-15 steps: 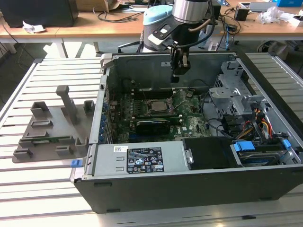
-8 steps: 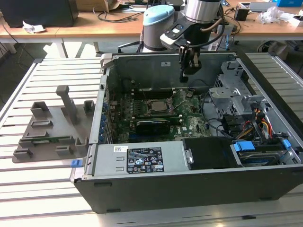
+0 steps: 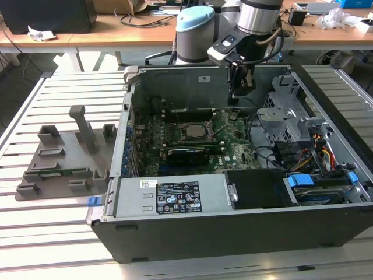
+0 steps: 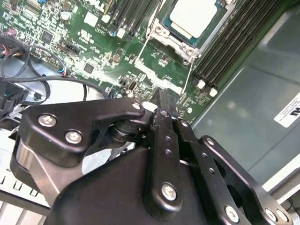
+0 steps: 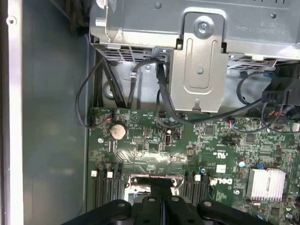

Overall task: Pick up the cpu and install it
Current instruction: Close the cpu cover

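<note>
A slatted table [image 3: 70, 93] carries the open computer case [image 3: 233, 227], laid on its side so that the green circuit board [image 3: 233, 151] faces up and the arm can reach in from above. The gripper [image 3: 234, 96] hangs over the board near the case's far wall, its fingers [image 4: 161, 117] pressed together on nothing. The cpu [image 4: 194, 16] lies flat inside its socket frame [image 4: 160, 32], silvery plate up. It looks already seated, near the fingertips but apart from them.
</note>
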`<action>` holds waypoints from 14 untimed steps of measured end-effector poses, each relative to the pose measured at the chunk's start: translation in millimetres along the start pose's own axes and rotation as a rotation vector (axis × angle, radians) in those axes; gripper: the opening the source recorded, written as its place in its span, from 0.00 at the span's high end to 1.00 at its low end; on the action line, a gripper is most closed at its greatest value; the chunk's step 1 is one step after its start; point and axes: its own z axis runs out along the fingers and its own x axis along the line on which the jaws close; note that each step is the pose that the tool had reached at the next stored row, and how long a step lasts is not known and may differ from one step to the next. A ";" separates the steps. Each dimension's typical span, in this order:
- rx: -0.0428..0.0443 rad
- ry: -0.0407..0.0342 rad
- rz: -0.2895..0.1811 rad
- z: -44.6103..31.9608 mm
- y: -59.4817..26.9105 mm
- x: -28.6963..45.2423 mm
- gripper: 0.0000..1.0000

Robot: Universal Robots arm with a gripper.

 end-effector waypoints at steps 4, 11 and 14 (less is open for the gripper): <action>-0.0013 -0.0069 -0.060 10.1 7.8 -0.1 0.89; -0.0012 -0.0098 -0.065 18.5 15.1 -0.2 0.89; -0.0013 -0.0105 -0.071 26.9 16.2 0.0 0.89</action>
